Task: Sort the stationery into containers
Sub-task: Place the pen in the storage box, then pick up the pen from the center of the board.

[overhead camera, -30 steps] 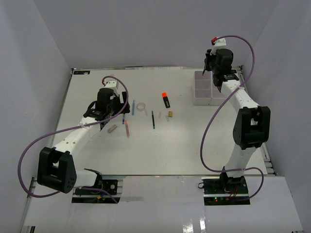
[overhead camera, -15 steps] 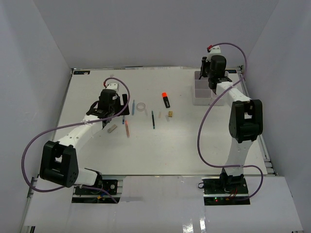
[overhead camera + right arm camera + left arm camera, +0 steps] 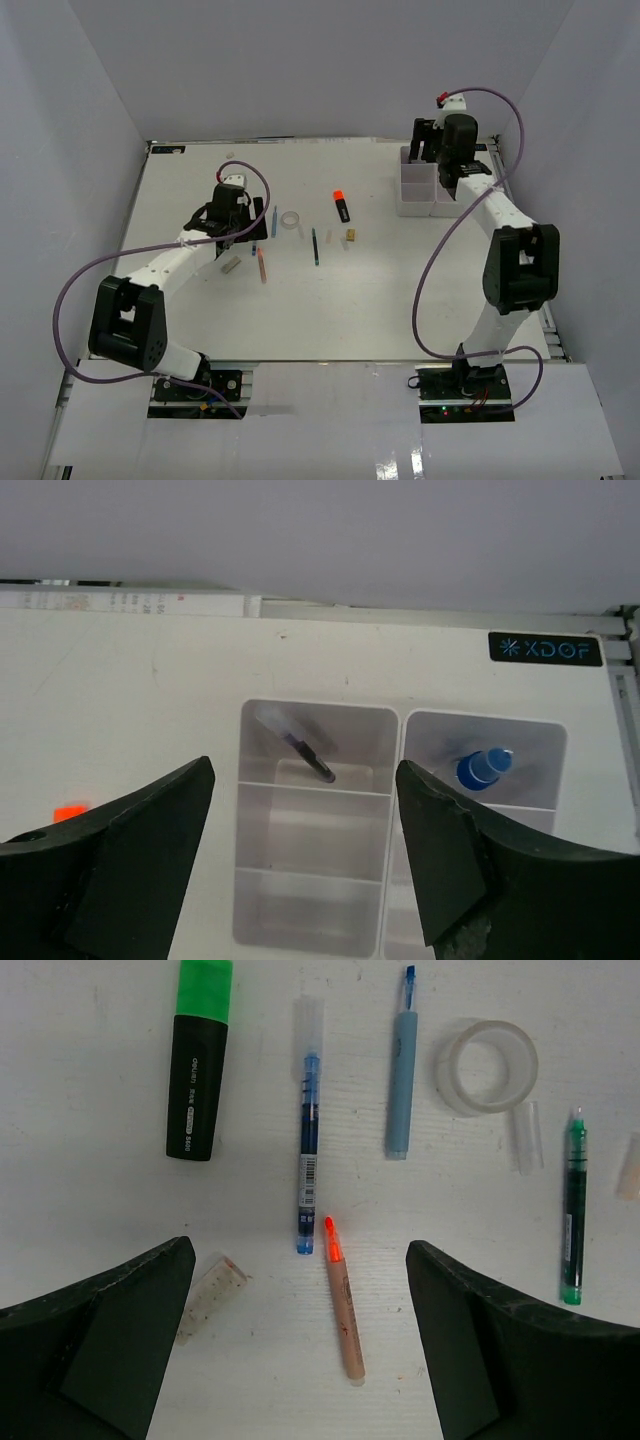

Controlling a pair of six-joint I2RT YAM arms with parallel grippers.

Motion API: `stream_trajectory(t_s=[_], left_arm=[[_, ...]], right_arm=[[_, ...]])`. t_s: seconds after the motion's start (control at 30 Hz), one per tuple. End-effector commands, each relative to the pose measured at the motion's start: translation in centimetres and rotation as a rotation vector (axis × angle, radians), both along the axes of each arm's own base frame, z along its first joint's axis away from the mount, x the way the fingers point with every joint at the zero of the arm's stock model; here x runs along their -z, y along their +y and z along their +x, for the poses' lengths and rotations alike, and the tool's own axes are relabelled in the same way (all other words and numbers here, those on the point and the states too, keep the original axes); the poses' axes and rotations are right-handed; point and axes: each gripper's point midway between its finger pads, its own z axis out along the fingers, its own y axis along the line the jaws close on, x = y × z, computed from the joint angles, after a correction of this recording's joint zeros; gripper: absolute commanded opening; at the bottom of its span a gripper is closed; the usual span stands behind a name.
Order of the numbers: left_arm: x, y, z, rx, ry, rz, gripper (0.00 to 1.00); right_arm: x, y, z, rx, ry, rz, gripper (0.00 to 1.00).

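Note:
In the left wrist view my left gripper [image 3: 300,1290] hangs open over the table. A pink stick [image 3: 343,1305] with an orange tip lies between its fingers, untouched. Beyond it lie a blue pen [image 3: 308,1145], a green-capped marker [image 3: 197,1060], a light-blue pen [image 3: 402,1075], a clear tape ring [image 3: 487,1067] and a green pen [image 3: 573,1210]. My right gripper [image 3: 302,772] is open above the two white containers [image 3: 310,900]. A dark pen [image 3: 307,754] leans in the left box's far compartment. A blue-capped bottle [image 3: 483,767] stands in the right box [image 3: 485,721].
From above, an orange-capped marker [image 3: 341,206] and a tan block [image 3: 351,235] lie mid-table, between my left gripper [image 3: 240,236] and the containers [image 3: 415,192]. A grey-beige block [image 3: 210,1295] lies by my left finger. The enclosure's walls stand close behind the boxes.
My right gripper has opened above the boxes, and the dark pen now rests in the left box's far compartment. My left arm has shifted a little over the pens, still open.

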Motion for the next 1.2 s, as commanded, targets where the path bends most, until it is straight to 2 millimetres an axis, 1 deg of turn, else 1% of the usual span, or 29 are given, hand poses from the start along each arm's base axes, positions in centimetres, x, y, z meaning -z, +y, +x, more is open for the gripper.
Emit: stream_trajectory(t_s=[0.0,0.03,0.07,0.1,0.13,0.17,0.2,0.23,0.27,0.3,0.33,0.37,0.4,0.43,0.47,0.53,0.57,0.67,0.7,0.8,0.87,0.9,1.1,1.17], left_arm=[[-1.0,0.3,0.8,-0.052,0.012,0.007,0.98],[-0.9,0.3,0.9,-0.058,0.024,0.008,0.97],[-0.9,0.4,1.0,-0.064,0.034,0.009,0.95],[-0.8,0.4,1.0,-0.072,0.049,0.007,0.94],[-0.8,0.5,1.4,-0.081,0.054,0.0,0.92],[-0.7,0.6,1.6,-0.085,0.062,-0.01,0.88],[-0.7,0.6,1.6,-0.088,0.073,-0.023,0.86],[-0.4,0.2,2.0,-0.077,0.087,-0.039,0.84],[-0.2,0.1,2.2,-0.074,0.095,-0.04,0.82],[0.6,-0.1,2.2,-0.069,0.126,-0.037,0.75],[0.8,-0.2,2.3,-0.066,0.139,-0.037,0.71],[0.6,-0.4,2.8,-0.065,0.139,-0.041,0.69],[1.0,-0.4,2.8,-0.067,0.157,-0.038,0.65],[1.3,-0.5,2.8,-0.068,0.167,-0.042,0.65],[2.0,-0.8,2.9,-0.064,0.186,-0.041,0.64],[2.7,-0.9,2.8,-0.063,0.211,-0.041,0.62],[3.3,-1.0,2.8,-0.062,0.227,-0.039,0.61],[3.9,-1.2,2.8,-0.061,0.244,-0.044,0.6],[4.0,-1.3,3.0,-0.06,0.247,-0.043,0.6],[4.5,-1.5,3.4,-0.062,0.254,-0.035,0.59],[5.0,-1.4,3.4,-0.071,0.264,-0.026,0.57],[5.5,-1.4,3.5,-0.073,0.275,-0.018,0.55],[7.1,-1.3,3.3,-0.079,0.308,0.01,0.49],[7.6,-1.0,3.3,-0.087,0.318,0.035,0.47]], right_arm=[[-7.8,-0.2,-3.6,-0.006,-0.109,0.058,0.8],[-7.5,0.1,-4.6,-0.021,-0.078,0.076,0.85],[-9.2,0.2,-6.0,-0.033,-0.102,0.092,0.88],[-9.5,0.5,-6.8,-0.049,-0.099,0.104,0.91],[-8.9,1.3,-7.8,-0.097,-0.082,0.125,0.94],[-10.4,1.6,-9.1,-0.117,-0.109,0.149,0.94],[-10.4,1.9,-9.8,-0.129,-0.107,0.163,0.95],[-9.1,2.3,-10.7,-0.15,-0.078,0.178,0.95],[-9.8,2.3,-11.8,-0.153,-0.092,0.198,0.95],[-9.6,2.4,-12.4,-0.162,-0.087,0.209,0.95],[-9.3,2.5,-13.0,-0.164,-0.083,0.218,0.95],[-8.7,2.5,-14.0,-0.166,-0.073,0.233,0.95],[-8.6,2.6,-14.4,-0.174,-0.08,0.24,0.95],[-8.4,2.8,-14.9,-0.185,-0.08,0.249,0.95],[-7.7,2.8,-15.6,-0.19,-0.072,0.258,0.95],[-7.5,3.4,-16.3,-0.217,-0.069,0.283,0.95],[-7.0,3.5,-16.8,-0.225,-0.06,0.289,0.95],[-6.7,3.9,-17.5,-0.245,-0.062,0.306,0.95],[-6.1,3.9,-17.7,-0.245,-0.05,0.306,0.95],[-5.1,4.0,-18.0,-0.25,-0.03,0.304,0.95],[-4.8,4.1,-18.2,-0.259,-0.024,0.306,0.95],[-4.6,4.1,-18.2,-0.259,-0.019,0.308,0.95],[-4.4,4.2,-18.5,-0.265,-0.02,0.308,0.95],[-4.5,4.3,-18.5,-0.271,-0.019,0.31,0.95]])
